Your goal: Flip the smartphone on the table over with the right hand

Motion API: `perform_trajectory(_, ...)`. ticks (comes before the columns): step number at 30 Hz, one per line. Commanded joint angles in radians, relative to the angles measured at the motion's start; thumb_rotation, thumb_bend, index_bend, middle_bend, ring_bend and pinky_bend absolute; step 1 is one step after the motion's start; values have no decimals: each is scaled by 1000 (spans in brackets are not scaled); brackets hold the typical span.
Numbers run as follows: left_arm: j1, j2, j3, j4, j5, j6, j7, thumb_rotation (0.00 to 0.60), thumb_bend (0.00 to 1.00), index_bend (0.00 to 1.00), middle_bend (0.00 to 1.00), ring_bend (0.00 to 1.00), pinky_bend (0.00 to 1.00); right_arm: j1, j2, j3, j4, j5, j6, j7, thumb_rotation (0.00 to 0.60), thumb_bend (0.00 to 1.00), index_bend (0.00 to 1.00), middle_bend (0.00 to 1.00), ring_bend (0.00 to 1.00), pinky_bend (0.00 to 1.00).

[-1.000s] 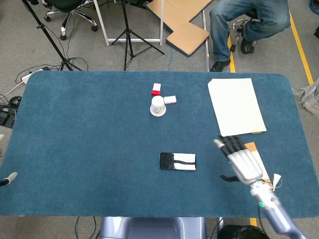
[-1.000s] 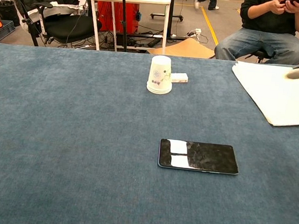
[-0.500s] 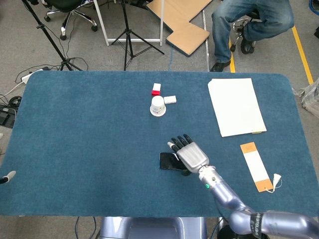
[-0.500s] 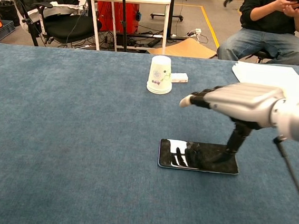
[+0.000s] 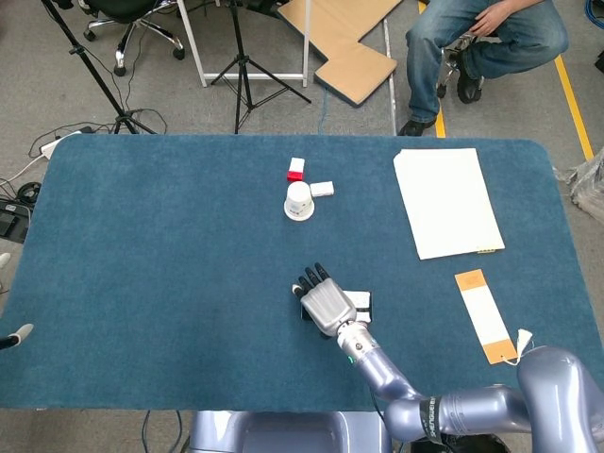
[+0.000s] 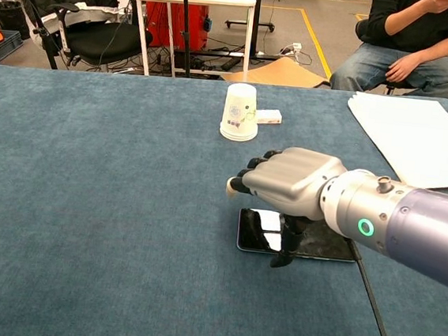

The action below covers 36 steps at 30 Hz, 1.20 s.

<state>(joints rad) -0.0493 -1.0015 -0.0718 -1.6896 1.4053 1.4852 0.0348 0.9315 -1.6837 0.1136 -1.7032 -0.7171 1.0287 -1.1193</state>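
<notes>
Your right robot hand (image 5: 327,300) (image 6: 290,177) sits palm down over the smartphone (image 5: 360,304) (image 6: 312,238), which lies flat with its glossy screen up on the blue bench (image 5: 170,264) (image 6: 86,202), somewhat toward the near edge and a little right of the middle. In the chest view your fingers (image 6: 249,175) reach out past the phone's left end, apart and lightly bent, above the cloth, while the thumb (image 6: 285,253) points down to the phone's near edge. Whether it presses the phone or only stands beside it I cannot tell. The robot hand holds nothing and is spread.

Your left robot hand (image 5: 14,338) shows only as a pale tip at the bench's left edge in the head view; I cannot tell how its fingers lie.

Toward the far edge an upturned white paper cup (image 5: 299,200) (image 6: 240,112) stands, with a small white box (image 5: 322,189) (image 6: 268,117) just beside it and a red-and-white box (image 5: 296,169) a little farther back. A stack of white paper (image 5: 445,200) (image 6: 417,139) lies near the far right corner, and an orange-and-white card (image 5: 479,314) lies near the right edge.
</notes>
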Motion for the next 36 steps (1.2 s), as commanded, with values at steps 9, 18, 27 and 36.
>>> perform_trajectory(9,-2,6,-3,5,-12,-9,-20,600,0,0,0,0,0,25,-42,-33,85,9,5,23,600,0,213,167,0,0)
perform_trajectory(18,-3,10,-4,4,-17,-13,-29,600,0,0,0,0,0,25,-73,-66,167,-1,-11,49,600,0,283,279,0,0)
perform_trajectory(27,-5,7,-2,5,-14,-15,-25,600,0,0,0,0,0,-5,-76,-74,189,-111,-5,168,600,131,506,518,103,0)
perform_trajectory(36,-2,9,1,3,-10,-12,-30,600,0,0,0,0,0,-84,43,-16,109,-343,3,558,600,137,506,521,132,0)
